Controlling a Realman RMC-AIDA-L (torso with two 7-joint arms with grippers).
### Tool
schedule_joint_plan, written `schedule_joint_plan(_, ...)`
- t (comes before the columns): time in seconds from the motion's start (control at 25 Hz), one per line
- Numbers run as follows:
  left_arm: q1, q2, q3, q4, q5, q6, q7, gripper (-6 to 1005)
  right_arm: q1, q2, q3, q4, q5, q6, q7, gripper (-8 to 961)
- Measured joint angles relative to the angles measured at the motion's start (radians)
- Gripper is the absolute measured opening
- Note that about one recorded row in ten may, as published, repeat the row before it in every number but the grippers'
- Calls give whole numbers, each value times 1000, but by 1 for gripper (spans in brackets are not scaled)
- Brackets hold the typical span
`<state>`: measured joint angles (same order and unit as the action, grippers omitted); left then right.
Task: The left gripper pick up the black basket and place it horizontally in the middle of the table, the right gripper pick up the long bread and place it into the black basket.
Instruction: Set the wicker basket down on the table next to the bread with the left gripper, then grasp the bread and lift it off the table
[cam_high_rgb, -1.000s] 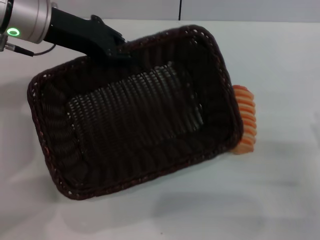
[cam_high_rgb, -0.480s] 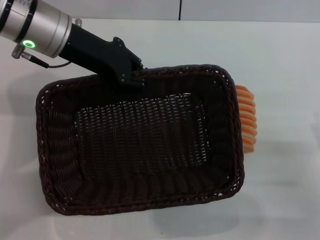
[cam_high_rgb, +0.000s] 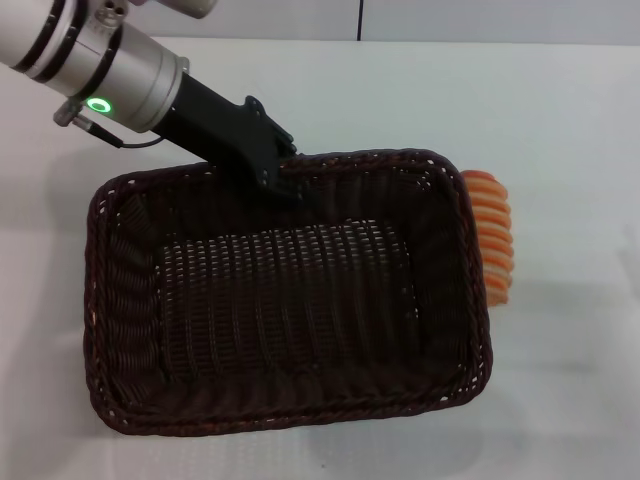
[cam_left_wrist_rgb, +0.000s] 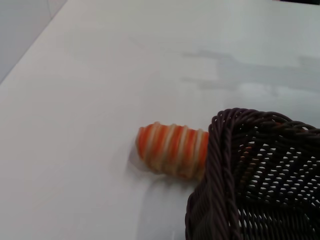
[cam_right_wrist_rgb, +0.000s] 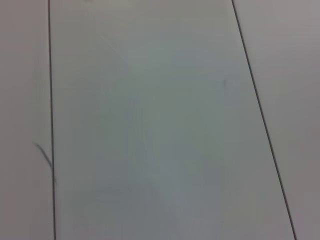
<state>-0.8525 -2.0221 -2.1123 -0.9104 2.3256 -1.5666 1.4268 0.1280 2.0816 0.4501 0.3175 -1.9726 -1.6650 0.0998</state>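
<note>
The black basket (cam_high_rgb: 290, 300) is a large dark woven tray in the middle of the head view, lying almost level and lengthwise across the white table (cam_high_rgb: 560, 120). My left gripper (cam_high_rgb: 288, 180), on the silver arm with the green light, is opening around the basket's far rim. The long bread (cam_high_rgb: 490, 238), orange-brown with pale ridges, lies on the table just right of the basket, partly hidden by its right rim. The left wrist view shows the bread (cam_left_wrist_rgb: 172, 150) beside a basket corner (cam_left_wrist_rgb: 250, 175). My right gripper is out of view.
The right wrist view shows only a pale panelled surface (cam_right_wrist_rgb: 160, 125) with thin dark seams. A grey wall (cam_high_rgb: 480, 20) runs along the table's far edge.
My left gripper has moved right and down with the basket. The basket has turned from a tilted, slanted pose to nearly level and square to the table. The bread has not moved.
</note>
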Motion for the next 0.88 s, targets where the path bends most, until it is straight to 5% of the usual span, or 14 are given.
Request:
schedule_joint_plan(0.36, -7, -10, -28, -48, -24, 21, 31, 465, 3, 0, -2, 0, 0, 2, 0, 819)
schedule_joint_plan(0.56, 25, -35, -81, -130, -57, 130, 42, 578, 1, 0, -2, 0, 0, 2, 0, 819)
schedule_joint_plan(0.64, 57, -42, -69, -170, -85, 225, 41, 623, 1, 0, -2, 0, 0, 2, 0, 819)
schedule_joint_plan(0.72, 137, -46, -1, -239, -169, 417, 41, 821, 0, 0, -5, 0, 0, 3, 0, 819)
schedule_joint_plan(0.76, 137, -46, -1, -239, -169, 417, 41, 820, 0, 0, -5, 0, 0, 3, 0, 819)
schedule_joint_plan(0.8, 267, -46, 143, -324, -297, 730, 68, 820, 0, 1, -9, 0, 0, 4, 0, 819)
schedule_joint_plan(0.88, 363, -45, 270, -383, -383, 982, 110, 819, 1, 1, -16, 0, 0, 4, 0, 819)
